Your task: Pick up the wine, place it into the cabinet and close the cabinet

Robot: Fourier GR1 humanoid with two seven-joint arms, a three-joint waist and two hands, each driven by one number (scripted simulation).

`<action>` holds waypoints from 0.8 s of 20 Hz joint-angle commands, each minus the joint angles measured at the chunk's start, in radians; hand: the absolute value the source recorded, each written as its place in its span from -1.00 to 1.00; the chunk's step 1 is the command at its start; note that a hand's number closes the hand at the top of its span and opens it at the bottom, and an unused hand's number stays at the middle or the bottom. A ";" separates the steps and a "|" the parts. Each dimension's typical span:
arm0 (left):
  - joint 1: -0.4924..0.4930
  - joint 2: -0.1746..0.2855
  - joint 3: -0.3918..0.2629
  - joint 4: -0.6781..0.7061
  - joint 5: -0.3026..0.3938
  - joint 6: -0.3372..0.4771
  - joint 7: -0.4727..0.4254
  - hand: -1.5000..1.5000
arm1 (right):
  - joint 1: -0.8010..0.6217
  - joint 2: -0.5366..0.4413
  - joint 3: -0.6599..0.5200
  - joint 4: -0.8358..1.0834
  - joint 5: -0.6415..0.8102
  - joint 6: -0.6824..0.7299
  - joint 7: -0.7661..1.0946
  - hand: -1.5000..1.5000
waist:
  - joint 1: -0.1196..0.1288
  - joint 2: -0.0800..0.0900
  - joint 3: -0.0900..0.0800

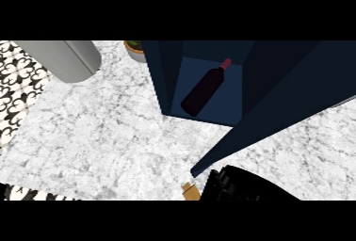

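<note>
The marble surface [104, 141] carries a dark blue cabinet [167, 75], up and away from the fingers [217, 181]. Its door [278, 103] stands open, the near corner just above them. Inside lies the wine bottle [204, 92], neck pointing away. The black right hand [240, 186] is cut off below, fingers curled and bunched together. Far up-left are a grey bin [62, 59] and a plant pot [135, 51], both cropped. A small tan thing [189, 190] beside the fingers is unclear.

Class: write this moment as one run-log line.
wine: lying inside cabinet | door: open | right hand: by door edge | left hand: unseen
</note>
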 commanded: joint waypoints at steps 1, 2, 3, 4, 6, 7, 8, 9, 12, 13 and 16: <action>-0.016 -0.004 -0.006 -0.009 0.003 -0.002 0.008 1.00 | -0.158 0.075 -0.033 0.133 0.080 -0.111 0.026 1.00 | 0.028 0.004 0.001; -0.023 -0.005 -0.011 0.000 -0.001 -0.016 0.006 1.00 | -0.198 0.076 -0.034 0.163 0.096 -0.133 0.028 1.00 | 0.028 0.006 -0.001; -0.025 -0.004 -0.014 -0.012 -0.006 -0.012 0.008 1.00 | -0.236 0.077 -0.046 0.198 0.106 -0.152 0.037 1.00 | 0.042 0.005 0.001; -0.029 0.004 -0.006 -0.005 -0.004 -0.012 0.012 1.00 | -0.274 0.077 -0.058 0.227 0.120 -0.185 0.029 1.00 | 0.045 0.006 0.003; -0.040 0.003 -0.008 0.002 -0.003 -0.017 0.017 1.00 | -0.357 0.078 -0.077 0.304 0.145 -0.222 0.041 1.00 | 0.051 0.011 0.002; -0.043 0.001 -0.018 -0.011 -0.009 -0.023 0.016 1.00 | -0.389 0.078 -0.106 0.339 0.151 -0.232 0.038 1.00 | 0.059 0.018 0.003; -0.051 0.007 -0.008 -0.009 -0.001 -0.019 0.024 1.00 | -0.435 0.078 -0.111 0.370 0.165 -0.262 0.045 1.00 | 0.059 0.013 0.004; -0.052 0.001 -0.014 -0.008 -0.006 -0.021 0.021 1.00 | -0.470 0.078 -0.120 0.419 0.174 -0.279 0.040 1.00 | 0.068 0.016 0.005; -0.070 0.001 -0.014 -0.006 -0.001 -0.032 0.026 1.00 | -0.582 0.079 -0.159 0.537 0.180 -0.321 0.038 1.00 | 0.079 0.023 0.007; -0.076 -0.004 -0.015 -0.001 -0.002 -0.022 0.029 1.00 | -0.623 0.079 -0.158 0.581 0.186 -0.339 0.050 1.00 | 0.077 0.021 0.006; -0.089 -0.008 -0.025 0.000 -0.015 -0.027 0.029 1.00 | -0.720 0.079 -0.209 0.698 0.147 -0.365 0.040 1.00 | 0.090 0.031 0.008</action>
